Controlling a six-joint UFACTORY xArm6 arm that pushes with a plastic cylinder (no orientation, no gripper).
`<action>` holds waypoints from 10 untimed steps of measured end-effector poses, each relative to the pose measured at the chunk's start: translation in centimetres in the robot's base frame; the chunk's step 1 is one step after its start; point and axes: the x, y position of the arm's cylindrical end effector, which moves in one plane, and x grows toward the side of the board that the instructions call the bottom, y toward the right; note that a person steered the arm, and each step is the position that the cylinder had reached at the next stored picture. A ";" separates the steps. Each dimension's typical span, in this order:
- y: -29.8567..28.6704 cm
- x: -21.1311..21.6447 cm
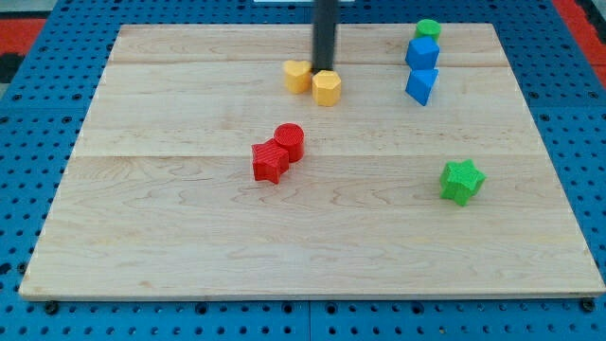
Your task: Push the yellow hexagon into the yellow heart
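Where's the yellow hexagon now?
Near the view's top centre, the yellow hexagon touches the yellow heart on its left, with my tip just behind.

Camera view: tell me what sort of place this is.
Probably a robotics lab tabletop rig: a wooden board on blue perforated matting, small coloured blocks like the green star, and my tip.

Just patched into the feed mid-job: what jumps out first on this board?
My tip stands at the view's top centre, right behind the yellow hexagon, which already sits against the yellow heart on its left. Near the middle, a red cylinder and a red star huddle together. At the view's top right, a green cylinder heads a column with a blue cube and another blue block; a green star sits alone lower right.
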 end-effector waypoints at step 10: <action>5.4 8.5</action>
